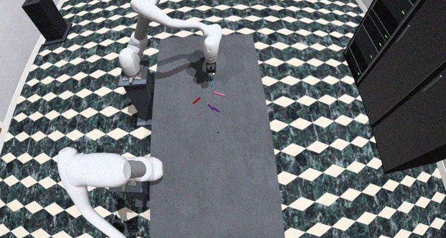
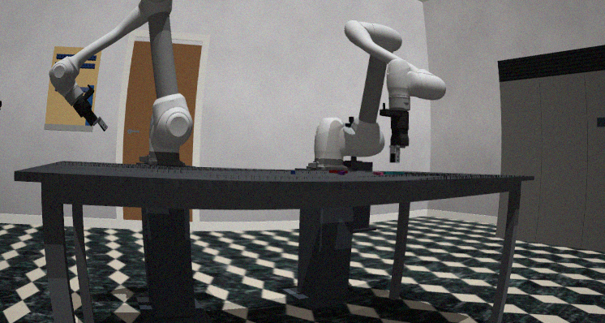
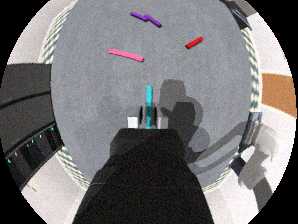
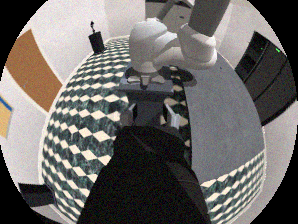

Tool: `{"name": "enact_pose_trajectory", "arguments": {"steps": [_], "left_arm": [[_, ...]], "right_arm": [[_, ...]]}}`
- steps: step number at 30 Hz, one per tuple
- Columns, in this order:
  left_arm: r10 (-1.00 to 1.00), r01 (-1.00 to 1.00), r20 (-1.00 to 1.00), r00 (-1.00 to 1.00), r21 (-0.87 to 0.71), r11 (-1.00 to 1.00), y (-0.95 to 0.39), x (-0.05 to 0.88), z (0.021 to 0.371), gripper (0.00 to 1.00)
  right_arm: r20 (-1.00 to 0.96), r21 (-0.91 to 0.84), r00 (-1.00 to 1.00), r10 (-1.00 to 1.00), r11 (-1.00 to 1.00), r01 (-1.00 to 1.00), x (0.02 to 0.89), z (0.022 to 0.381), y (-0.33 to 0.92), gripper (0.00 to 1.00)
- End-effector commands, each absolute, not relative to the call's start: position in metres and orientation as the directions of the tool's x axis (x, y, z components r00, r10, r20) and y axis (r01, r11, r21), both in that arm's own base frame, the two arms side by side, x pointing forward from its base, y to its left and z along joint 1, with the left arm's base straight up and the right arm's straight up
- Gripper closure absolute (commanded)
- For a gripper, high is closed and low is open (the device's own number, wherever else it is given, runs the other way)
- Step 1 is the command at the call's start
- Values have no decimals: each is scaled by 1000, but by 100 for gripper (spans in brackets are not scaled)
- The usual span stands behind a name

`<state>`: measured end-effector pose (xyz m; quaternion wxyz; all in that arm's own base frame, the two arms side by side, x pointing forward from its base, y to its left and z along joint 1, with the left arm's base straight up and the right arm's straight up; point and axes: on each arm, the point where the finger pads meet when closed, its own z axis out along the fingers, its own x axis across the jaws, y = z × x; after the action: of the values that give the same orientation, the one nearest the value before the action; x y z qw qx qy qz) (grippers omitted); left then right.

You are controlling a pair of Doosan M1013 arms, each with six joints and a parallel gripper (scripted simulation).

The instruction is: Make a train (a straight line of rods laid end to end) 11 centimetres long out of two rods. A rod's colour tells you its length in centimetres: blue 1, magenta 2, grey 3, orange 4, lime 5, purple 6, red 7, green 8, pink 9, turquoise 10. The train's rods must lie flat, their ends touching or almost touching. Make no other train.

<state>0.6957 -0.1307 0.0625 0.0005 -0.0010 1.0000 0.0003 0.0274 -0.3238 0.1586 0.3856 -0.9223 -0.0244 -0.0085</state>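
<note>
A turquoise rod lies flat under the left gripper. That gripper is partly open and empty, above the table, its fingers either side of the rod as seen from the wrist. A blue rod, very short, lies alone. A pink rod lies near the turquoise one, not touching it. A red rod lies apart. The right gripper is open and empty, away from the table.
Two purple rods lie between the pink and blue rods, overlapping side by side at their ends and seemingly touching. The grey table carries all rods. Both arm bases stand along one long side. A dark cabinet stands beyond the other side.
</note>
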Motion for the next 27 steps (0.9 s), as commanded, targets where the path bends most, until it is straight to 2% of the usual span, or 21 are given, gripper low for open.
{"name": "enact_pose_trajectory", "arguments": {"steps": [1,27], "left_arm": [[-5,-5,1,-1000,-1,1000,-128,694,53,46],[-5,-5,0,-1000,-1,1000,-128,694,34,46]], "right_arm": [[38,-706,999,26,-707,45,30,159,-323,0],[38,-706,999,26,-707,45,30,159,-323,0]]}}
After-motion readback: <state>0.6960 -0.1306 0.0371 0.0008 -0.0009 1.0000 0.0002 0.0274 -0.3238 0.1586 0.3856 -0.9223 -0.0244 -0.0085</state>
